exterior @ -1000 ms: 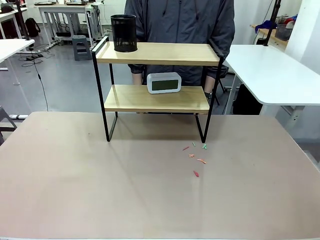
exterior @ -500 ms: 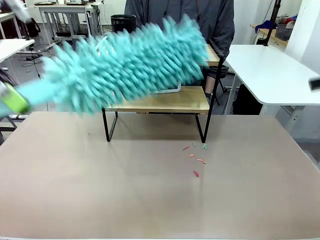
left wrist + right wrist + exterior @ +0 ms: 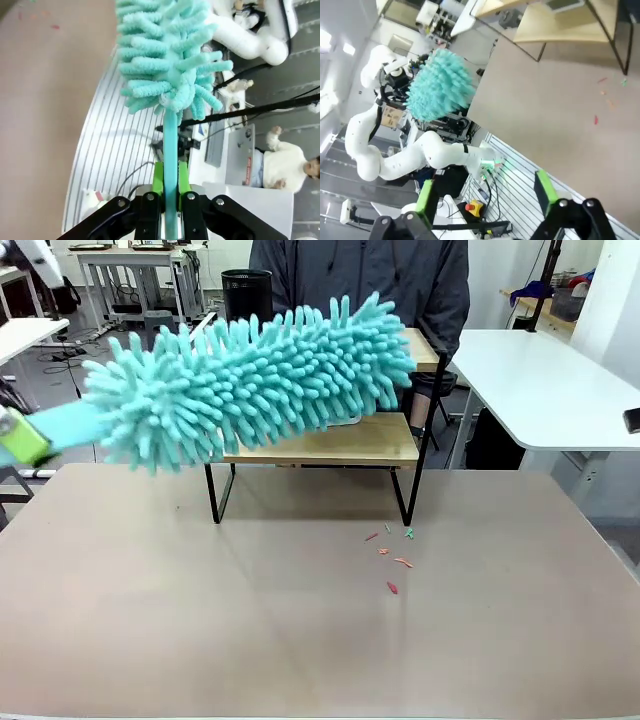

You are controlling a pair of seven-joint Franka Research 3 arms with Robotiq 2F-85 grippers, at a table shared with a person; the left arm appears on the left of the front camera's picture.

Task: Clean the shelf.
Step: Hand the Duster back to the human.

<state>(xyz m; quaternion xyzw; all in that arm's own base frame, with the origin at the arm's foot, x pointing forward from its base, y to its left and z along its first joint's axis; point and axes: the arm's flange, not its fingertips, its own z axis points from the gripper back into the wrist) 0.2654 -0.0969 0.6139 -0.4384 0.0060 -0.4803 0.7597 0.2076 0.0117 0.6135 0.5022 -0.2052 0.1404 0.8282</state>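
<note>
Between the left gripper's (image 3: 170, 181) green pads sits the flat handle (image 3: 170, 140) of a duster, and the jaws are clamped tight on it partway along its length. From there the handle runs straight out to the fluffy teal head (image 3: 167, 50). In the front view the left arm enters at the left edge. It carries the duster (image 3: 250, 380) nearly level, its tip raised a little to the right, across the front of the shelf (image 3: 330, 445). Whether the fibres touch the boards cannot be told from here.

The shelf stands at the table's (image 3: 300, 660) far side, in front of a person (image 3: 420, 280), with a black bin (image 3: 247, 285) on its top board. It looks light: stiff boards in a thin frame on narrow legs, so a hard sideways push would likely slide or tip it. If it needs steadying, a frame upright or a board edge would be the place to hold. The duster head is soft and will give, so light strokes should do. The flat handle is a good hold, though such a long tool may swing about it. A few small scraps (image 3: 392, 560) lie on the table near the shelf's right leg.

The right gripper (image 3: 485, 194) hangs off to the side above the table's edge, jaws spread wide with nothing between them.
</note>
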